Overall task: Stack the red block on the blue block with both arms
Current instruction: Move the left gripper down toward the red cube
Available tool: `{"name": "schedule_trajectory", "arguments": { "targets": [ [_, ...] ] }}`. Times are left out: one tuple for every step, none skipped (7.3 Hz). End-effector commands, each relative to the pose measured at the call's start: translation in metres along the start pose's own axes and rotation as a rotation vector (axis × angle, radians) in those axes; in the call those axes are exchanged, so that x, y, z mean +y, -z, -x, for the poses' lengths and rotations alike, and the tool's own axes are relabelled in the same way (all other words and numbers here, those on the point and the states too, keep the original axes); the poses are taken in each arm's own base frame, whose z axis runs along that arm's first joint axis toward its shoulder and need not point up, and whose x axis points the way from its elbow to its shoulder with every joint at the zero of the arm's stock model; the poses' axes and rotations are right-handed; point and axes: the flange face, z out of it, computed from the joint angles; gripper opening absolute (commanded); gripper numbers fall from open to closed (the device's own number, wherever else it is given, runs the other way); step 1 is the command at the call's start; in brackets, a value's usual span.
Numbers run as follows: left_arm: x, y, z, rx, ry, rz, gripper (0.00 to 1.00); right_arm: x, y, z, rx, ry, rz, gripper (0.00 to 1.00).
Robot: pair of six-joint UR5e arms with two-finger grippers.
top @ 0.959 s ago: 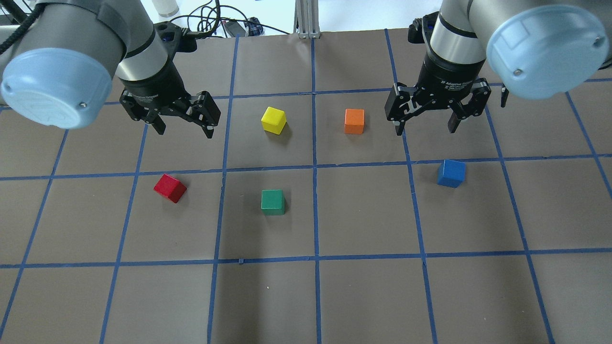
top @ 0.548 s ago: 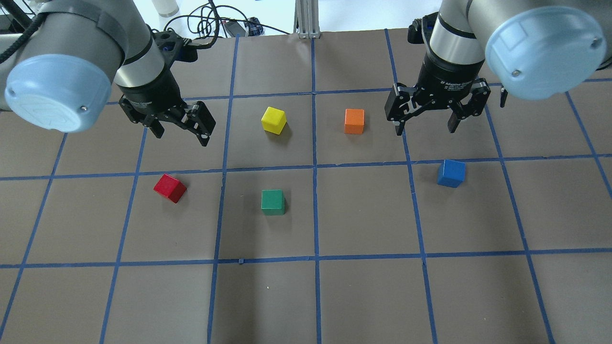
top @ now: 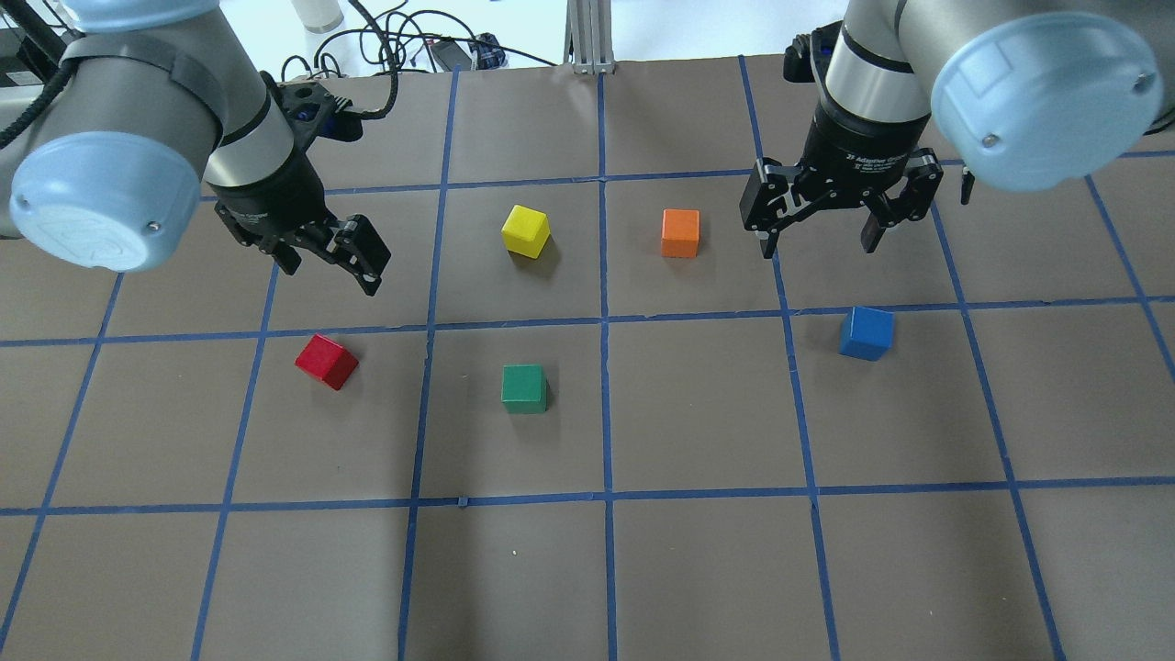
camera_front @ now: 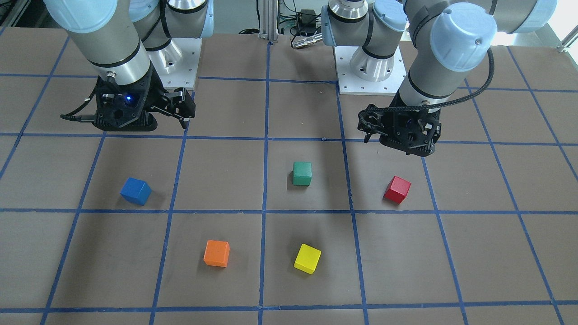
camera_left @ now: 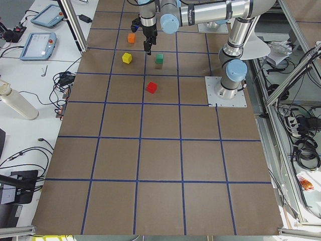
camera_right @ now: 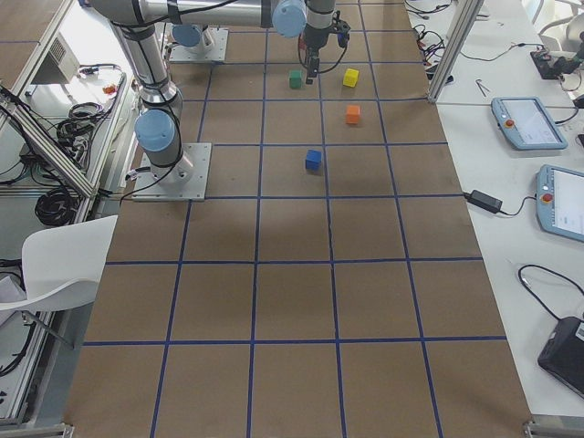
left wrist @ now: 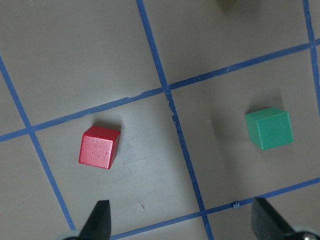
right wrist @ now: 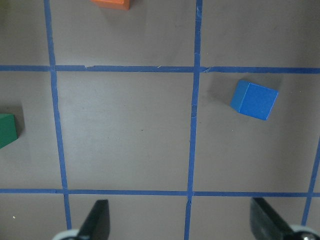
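The red block (top: 326,361) lies on the brown table, left of centre, turned at an angle; it also shows in the left wrist view (left wrist: 99,147). My left gripper (top: 330,274) is open and empty, hovering above the table a little behind the red block. The blue block (top: 866,332) lies on the right and also shows in the right wrist view (right wrist: 254,99). My right gripper (top: 817,250) is open and empty, hovering behind and slightly left of the blue block. The two blocks are far apart.
A green cube (top: 524,387) lies between the two blocks. A yellow cube (top: 526,229) and an orange cube (top: 680,232) lie further back. Blue tape lines grid the table. Cables (top: 404,41) lie past the far edge.
My left gripper has moved left and nearer to the red block, turning as it went. The right arm and all the cubes have not moved.
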Motion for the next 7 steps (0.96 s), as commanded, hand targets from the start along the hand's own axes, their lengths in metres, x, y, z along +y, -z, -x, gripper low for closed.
{"name": "schedule_trajectory", "arguments": {
  "targets": [
    [0.006,-0.023,0.031,0.004,-0.067,-0.003,1.00,0.000,-0.001,0.000,0.001,-0.001,-0.001,1.00],
    [0.008,-0.042,0.040,-0.020,-0.076,-0.024,1.00,-0.001,-0.002,0.000,0.000,-0.001,0.002,1.00],
    [0.013,-0.060,0.048,-0.081,-0.103,-0.031,1.00,-0.001,-0.002,0.000,0.000,-0.001,0.002,1.00],
    [0.020,-0.081,0.058,-0.098,-0.187,-0.035,1.00,0.000,-0.003,0.000,0.000,-0.001,0.004,1.00],
    [0.029,-0.100,0.074,-0.089,-0.216,-0.025,1.00,-0.001,-0.003,0.000,0.000,-0.001,0.002,1.00],
    [0.034,-0.116,0.083,-0.070,-0.224,-0.008,1.00,0.000,-0.003,0.000,0.001,0.000,0.004,1.00],
    [0.033,-0.128,0.084,-0.054,-0.259,0.012,1.00,-0.002,-0.006,0.000,0.001,0.000,0.008,1.00]
  ]
}}
